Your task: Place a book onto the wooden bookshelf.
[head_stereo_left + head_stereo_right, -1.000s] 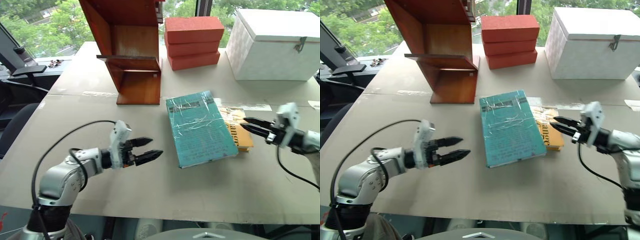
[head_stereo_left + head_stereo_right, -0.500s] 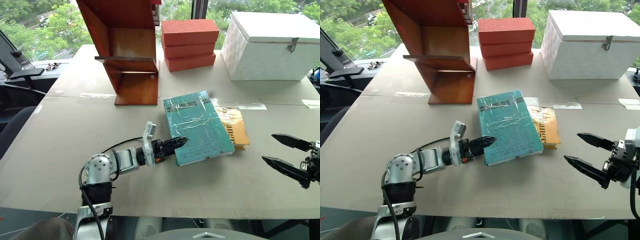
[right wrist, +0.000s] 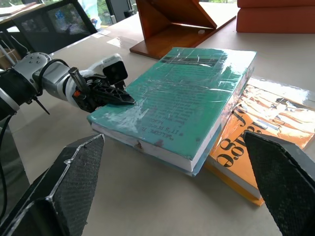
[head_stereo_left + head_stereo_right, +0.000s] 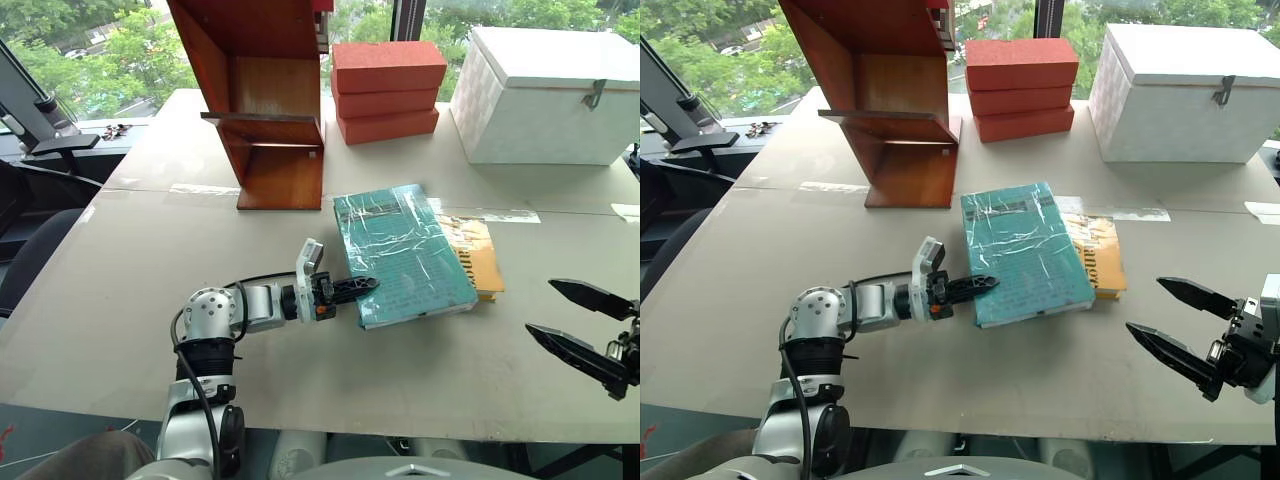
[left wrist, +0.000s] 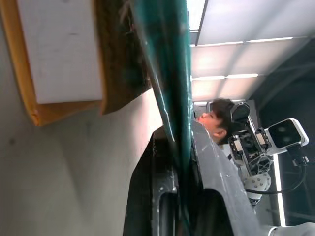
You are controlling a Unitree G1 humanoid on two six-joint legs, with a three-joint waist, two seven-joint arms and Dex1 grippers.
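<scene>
The teal-green book (image 4: 400,250) in shiny wrap lies flat mid-table, overlapping a yellow-orange book (image 4: 480,262). My left gripper (image 4: 365,285) points level along the table and is shut on the teal book's near left corner. In the left wrist view the book's edge (image 5: 167,73) runs between the black fingers (image 5: 147,187). My right gripper (image 4: 541,305) hovers open over the table's near right, well apart from both books. The wooden bookshelf (image 4: 265,90) stands at the back left, with its thin shelf board bare.
Stacked red-orange bricks (image 4: 388,85) sit behind the books, right of the shelf. A white box with a latch (image 4: 545,90) stands at the back right. A person shows in the left wrist view, past the table edge.
My left gripper moved right to the teal book's corner, rolled, and closed on it. My right gripper drew back from the books toward the near right edge and opened wide.
</scene>
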